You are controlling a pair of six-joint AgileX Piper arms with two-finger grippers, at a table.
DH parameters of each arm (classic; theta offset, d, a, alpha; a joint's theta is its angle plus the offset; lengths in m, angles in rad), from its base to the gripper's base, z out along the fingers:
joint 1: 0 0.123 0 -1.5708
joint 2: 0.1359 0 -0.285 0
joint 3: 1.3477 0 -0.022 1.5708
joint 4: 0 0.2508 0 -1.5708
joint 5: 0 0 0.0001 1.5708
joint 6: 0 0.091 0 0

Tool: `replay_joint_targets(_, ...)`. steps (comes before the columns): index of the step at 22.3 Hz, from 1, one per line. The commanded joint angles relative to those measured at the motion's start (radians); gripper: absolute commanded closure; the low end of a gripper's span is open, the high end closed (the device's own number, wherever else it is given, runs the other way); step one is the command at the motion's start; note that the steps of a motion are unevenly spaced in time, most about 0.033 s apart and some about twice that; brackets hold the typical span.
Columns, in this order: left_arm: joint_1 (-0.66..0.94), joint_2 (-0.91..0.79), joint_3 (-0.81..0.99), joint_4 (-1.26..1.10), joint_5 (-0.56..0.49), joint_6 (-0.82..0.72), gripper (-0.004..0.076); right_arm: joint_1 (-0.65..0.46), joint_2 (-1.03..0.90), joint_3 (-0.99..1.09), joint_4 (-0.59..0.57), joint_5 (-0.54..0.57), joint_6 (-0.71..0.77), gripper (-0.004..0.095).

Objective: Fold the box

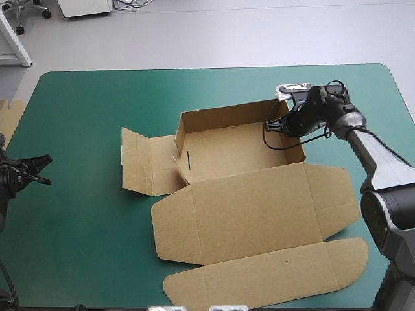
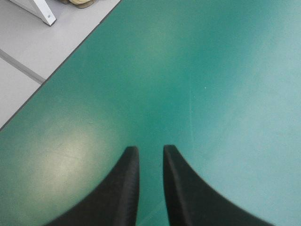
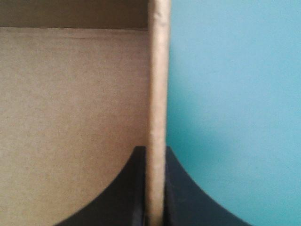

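Clamping the right wall of the brown box, the right gripper squeezes the board between its black fingers. The box sits mid-table on the teal-green cover — walls raised, lid flat toward the near edge. The left gripper hovers by the left edge — fingers narrowly apart, holding nothing.

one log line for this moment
box: walls raised, lid flat | right gripper: shut on side wall | left gripper: over teal-green cover, off box
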State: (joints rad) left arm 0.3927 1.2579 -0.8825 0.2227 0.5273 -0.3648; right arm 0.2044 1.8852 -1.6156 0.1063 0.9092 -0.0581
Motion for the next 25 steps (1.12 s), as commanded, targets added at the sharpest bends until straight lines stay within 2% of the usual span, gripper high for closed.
replay_joint_targets(1, -0.007, -0.026, -0.025, -0.001, -0.046, 0.02, 0.0593, -0.005, -0.11, -0.033, -0.001, -0.063, -0.003, 0.0923)
replay_joint_targets(5, -0.007, -0.026, -0.025, -0.051, -0.056, 0.105, 0.0594, -0.049, -0.191, -0.033, 0.041, -0.077, -0.034, 0.0925)
replay_joint_targets(14, -0.007, -0.026, -0.025, -0.335, -0.076, 0.382, 0.0594, -0.206, -0.354, -0.033, 0.328, -0.044, -0.208, 0.0925)
replay_joint_targets(20, -0.007, -0.015, -0.025, -0.53, -0.1, 0.537, 0.0594, -0.223, -0.423, -0.033, 0.371, -0.016, -0.242, 0.0925)
replay_joint_targets(23, -0.007, 0.014, -0.025, -0.821, -0.085, 0.762, 0.0593, -0.223, -0.447, -0.033, 0.373, 0.029, -0.244, 0.0925)
replay_joint_targets(24, -0.007, 0.033, -0.025, -0.997, -0.047, 0.942, 0.0593, -0.223, -0.449, -0.033, 0.377, 0.037, -0.244, 0.0925)
replay_joint_targets(25, -0.007, 0.045, -0.025, -1.103, -0.016, 1.042, 0.0593, -0.223, -0.449, -0.033, 0.389, 0.037, -0.244, 0.0925)
